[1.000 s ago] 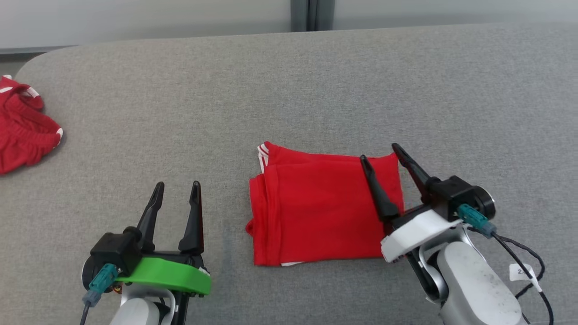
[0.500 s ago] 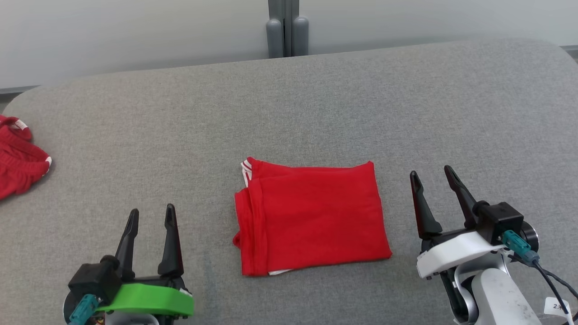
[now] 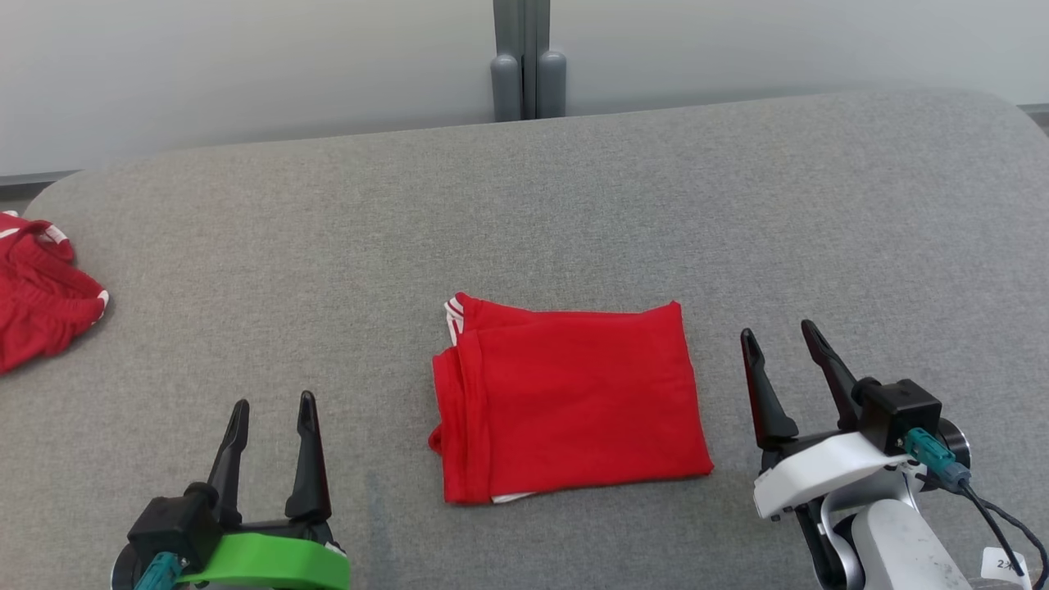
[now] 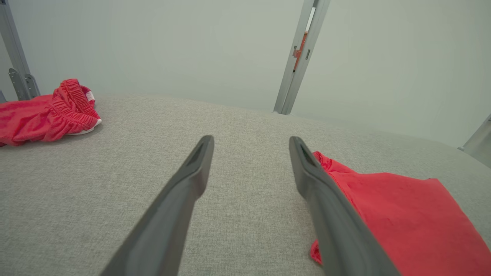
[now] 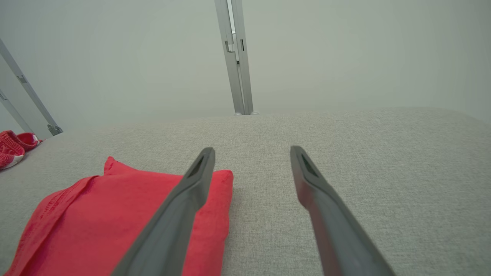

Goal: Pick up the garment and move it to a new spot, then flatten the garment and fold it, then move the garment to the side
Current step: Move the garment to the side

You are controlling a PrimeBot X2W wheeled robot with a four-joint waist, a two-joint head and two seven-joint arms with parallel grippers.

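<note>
**Head view.** A folded red fabric garment (image 3: 569, 397) lies flat as a rough rectangle near the middle of the grey cloth-covered worktop (image 3: 574, 205), closer to the robot's edge. White trim shows at its far left corner and under its near edge.

The left gripper (image 3: 273, 399), on a green mount, is over bare worktop to the garment's left and apart from it. Its two dark fingers are moderately spread, with nothing between them. The right gripper (image 3: 776, 328), on a white mount, is near the garment's right edge without touching it — fingers likewise parted and empty.

A crumpled red garment with white trim (image 3: 45, 299) rests at the worktop's far left edge, well apart from the folded one. Behind the worktop are a pale wall (image 3: 246, 65) and a grey metal post (image 3: 529, 61).

**Left wrist view.** The parted fingers frame bare worktop, and the garment (image 4: 402, 214) lies to the right, partly behind one finger.

**Right wrist view.** The garment (image 5: 115, 214) lies to the left — one finger crosses its corner in the picture.
</note>
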